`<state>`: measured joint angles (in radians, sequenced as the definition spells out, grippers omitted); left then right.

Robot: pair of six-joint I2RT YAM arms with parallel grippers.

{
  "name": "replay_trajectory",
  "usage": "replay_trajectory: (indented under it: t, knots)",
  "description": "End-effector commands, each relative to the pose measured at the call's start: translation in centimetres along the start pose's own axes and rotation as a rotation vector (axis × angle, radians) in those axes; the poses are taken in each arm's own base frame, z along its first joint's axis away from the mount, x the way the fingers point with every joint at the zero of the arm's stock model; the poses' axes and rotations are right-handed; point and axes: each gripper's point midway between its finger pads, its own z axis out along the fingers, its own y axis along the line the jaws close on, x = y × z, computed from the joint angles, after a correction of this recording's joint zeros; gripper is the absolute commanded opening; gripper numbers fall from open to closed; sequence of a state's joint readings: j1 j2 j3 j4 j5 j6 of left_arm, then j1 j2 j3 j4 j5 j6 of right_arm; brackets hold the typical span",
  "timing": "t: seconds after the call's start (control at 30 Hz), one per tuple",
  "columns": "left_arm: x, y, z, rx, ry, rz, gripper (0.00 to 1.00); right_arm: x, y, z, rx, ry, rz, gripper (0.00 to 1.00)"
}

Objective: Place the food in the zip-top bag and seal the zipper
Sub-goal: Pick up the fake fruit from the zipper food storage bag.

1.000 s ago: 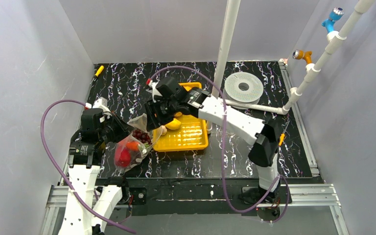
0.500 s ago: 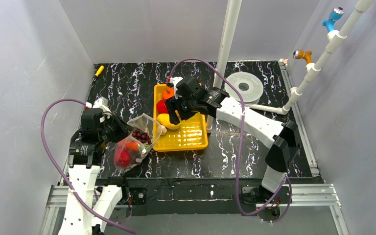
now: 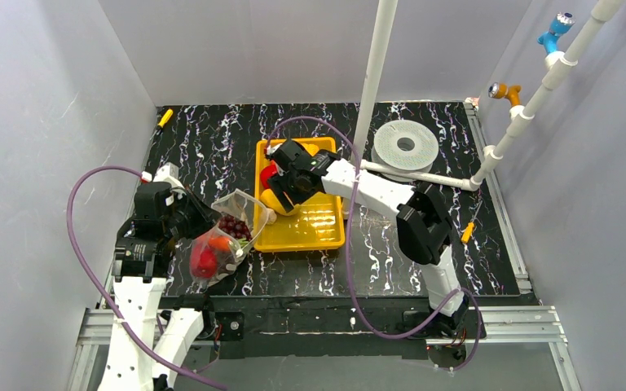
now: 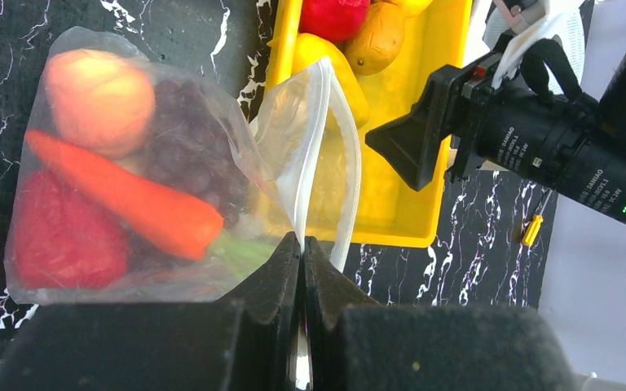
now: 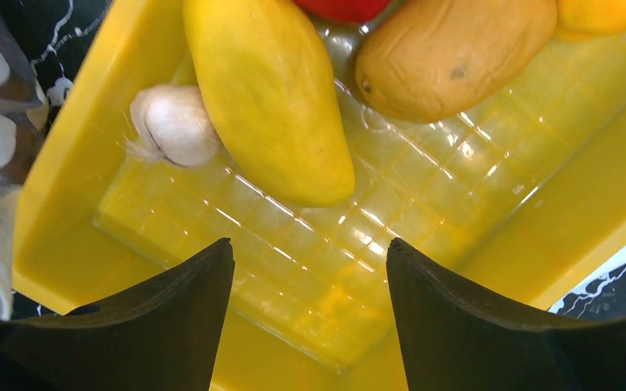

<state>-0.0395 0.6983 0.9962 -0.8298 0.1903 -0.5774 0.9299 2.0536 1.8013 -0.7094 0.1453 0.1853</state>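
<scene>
Black marbled tabletop (image 3: 212,147). Zip-top bag (image 3: 216,244), part-filled, lies beside yellow tray (image 3: 322,224), mouth edge pinched in left gripper (image 4: 301,244). Right gripper (image 5: 308,252) spread wide over mango (image 5: 269,98); glossy skin could slip, roll away.

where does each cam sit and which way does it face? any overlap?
Top external: fixed above and behind the bases, looking down on the table; both arms show.
Left wrist: on the left arm, looking along the shut left gripper pinching the zip-top bag at its mouth; the right arm shows beyond.
Right wrist: on the right arm, looking down past the open right gripper into the yellow tray.
Shared: all three see the yellow tray and the yellow fruit in it.
</scene>
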Motion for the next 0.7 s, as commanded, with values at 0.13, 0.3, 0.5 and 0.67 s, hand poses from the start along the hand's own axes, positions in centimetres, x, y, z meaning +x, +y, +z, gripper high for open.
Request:
replay_trajectory:
  t: [0.13,0.3,0.5,0.67]
  knots:
    - [-0.7,-0.2,-1.0,-0.002,-0.037,0.017,0.0,-4.5,0.5,-0.1,0.046,-0.102,-0.037,0.74]
    - [-0.7,-0.2,-1.1,-0.005,-0.036,0.019,0.0,-5.5,0.7,1.1,0.068,-0.112,-0.07,0.75]
    - [-0.5,-0.2,-1.1,0.0,-0.029,0.015,0.0,-5.9,0.8,2.8,0.072,-0.109,-0.098,0.8]
    - [-0.5,-0.3,-1.1,0.002,-0.027,0.013,0.0,-5.3,1.0,4.3,0.064,-0.083,-0.11,0.81]
